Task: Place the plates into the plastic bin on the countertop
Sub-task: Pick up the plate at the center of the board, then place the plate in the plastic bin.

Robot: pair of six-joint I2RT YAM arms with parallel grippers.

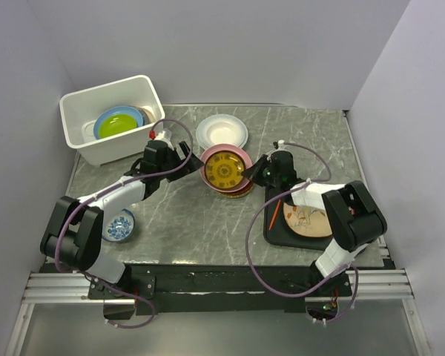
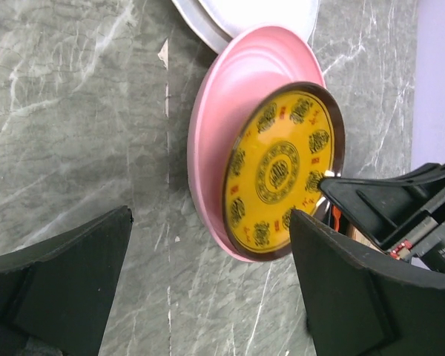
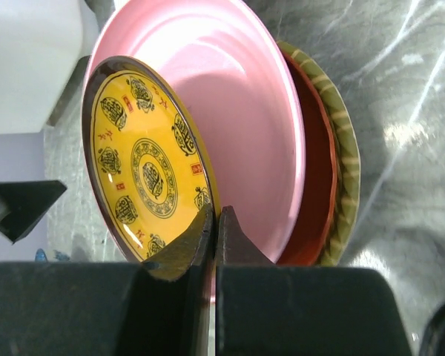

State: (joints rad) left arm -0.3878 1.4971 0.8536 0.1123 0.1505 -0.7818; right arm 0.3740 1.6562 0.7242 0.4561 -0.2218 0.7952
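Note:
In the middle of the countertop (image 1: 185,215) is a stack of plates. The yellow patterned plate (image 1: 225,172) (image 3: 144,170) lies on top of the pink plate (image 1: 208,158) (image 3: 245,126), then a red-orange one (image 3: 319,178) and a woven yellow one (image 3: 348,170). My right gripper (image 1: 248,176) (image 3: 215,211) is shut on the yellow patterned plate's right rim, and that edge looks tilted up off the pink plate. My left gripper (image 1: 187,165) (image 2: 211,219) is open just left of the stack, holding nothing. The plastic bin (image 1: 119,148) at the back left holds a green plate (image 1: 117,124) on a light blue one (image 1: 102,127).
A white plate (image 1: 221,132) (image 2: 245,15) lies behind the stack. A cream plate (image 1: 308,220) rests on a flat black tray (image 1: 276,230) at the right, under the right arm. A small blue-and-white bowl (image 1: 120,225) stands near the left arm's base. Grey walls enclose the table.

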